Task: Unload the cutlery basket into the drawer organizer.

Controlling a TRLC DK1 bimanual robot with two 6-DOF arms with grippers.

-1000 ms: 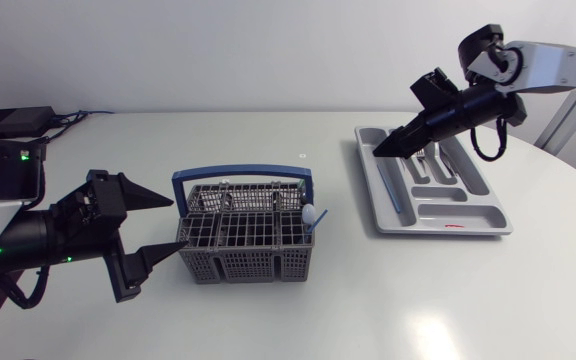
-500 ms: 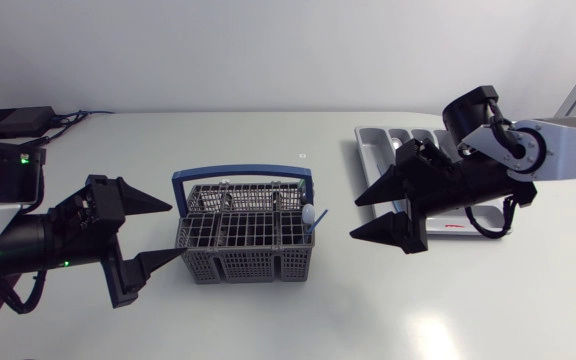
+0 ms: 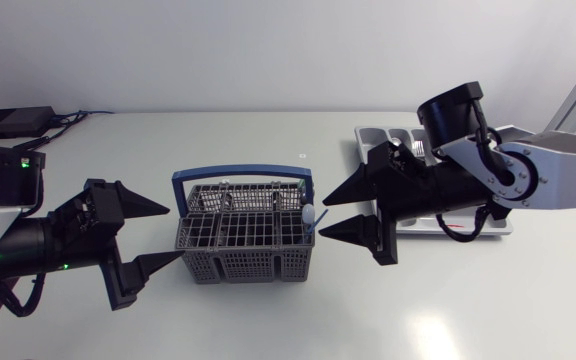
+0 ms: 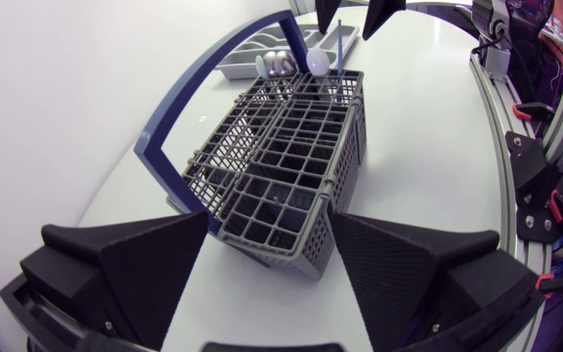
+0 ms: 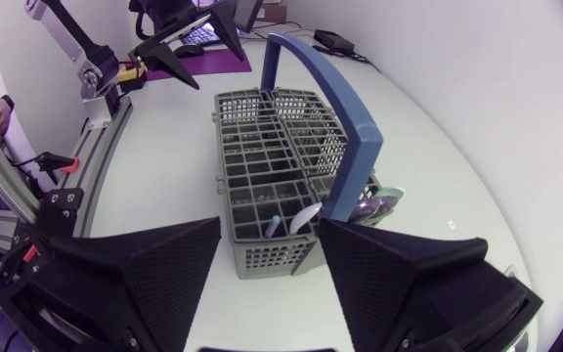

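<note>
Our left fingers and right fingers both gape, released, flanking the cutlery basket. The right seems lined up on its blue-handled piece, bound for the drawer organizer.

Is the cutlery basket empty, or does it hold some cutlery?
Not empty. A white spoon and a blue-handled piece stand in the end of the cutlery basket nearest the right gripper.

The grey plastic drawer organizer lies largely hidden behind the silver-grey right arm, a fork discernible in it.
</note>
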